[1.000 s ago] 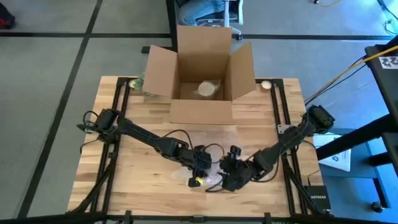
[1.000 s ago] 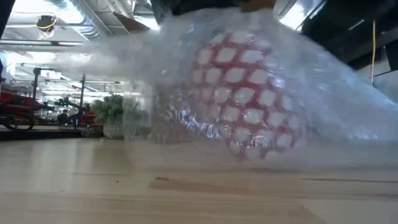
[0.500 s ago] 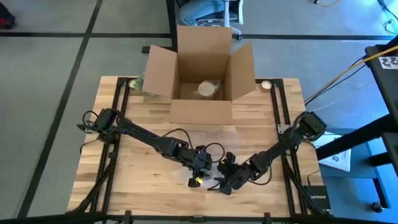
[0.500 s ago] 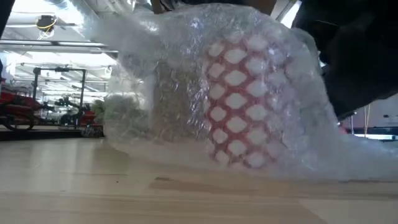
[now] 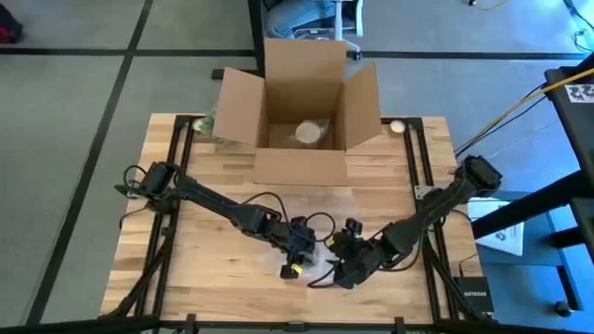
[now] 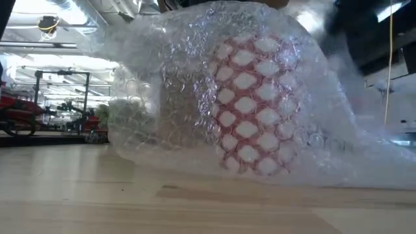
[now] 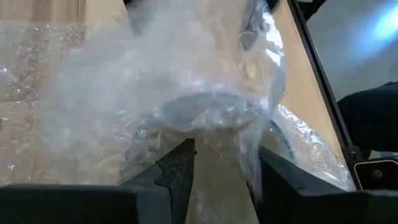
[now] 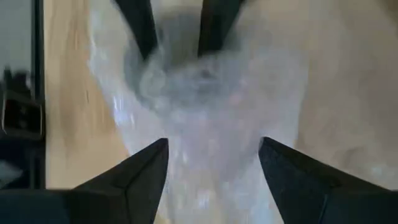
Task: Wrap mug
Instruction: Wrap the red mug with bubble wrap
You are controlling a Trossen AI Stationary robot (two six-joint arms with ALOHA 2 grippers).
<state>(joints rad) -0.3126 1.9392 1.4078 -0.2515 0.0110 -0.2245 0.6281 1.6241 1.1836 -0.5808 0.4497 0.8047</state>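
Left arm reaches from the bench's (image 5: 204, 241) left edge toward the front middle. Left pincer (image 5: 297, 252) sits low over the bubble wrap (image 6: 195, 84); in the left wrist view its two fingers (image 7: 177, 171) stand apart with a fold of wrap between them, gap not closed. Whether the pads press the film, cannot tell.

Mug (image 6: 250, 107): front middle of the bench, between the two pincers, lying inside the clear bubble wrap. Low view shows a red-and-white diamond pattern through the film. Wrap bulges over and around the mug, its lower edge resting on the wood, and trails off flat toward the right of that view. From above the bundle is a pale patch (image 5: 318, 267) just beside both pincers.

Right arm comes in from the bench's right edge. Right pincer (image 5: 342, 271) is at the bundle's right side, touching or nearly touching the wrap. Right wrist view: its fingers (image 8: 134, 177) are spread wide, the wrapped bundle (image 8: 205, 99) between and ahead of them, nothing clamped. The left pincer's dark fingers show beyond the bundle there.

Back of the bench: open cardboard box (image 5: 304, 121), flaps out, a pale round object (image 5: 307, 134) on its floor. Small pale round thing (image 5: 397, 126) on the bench just right of the box.
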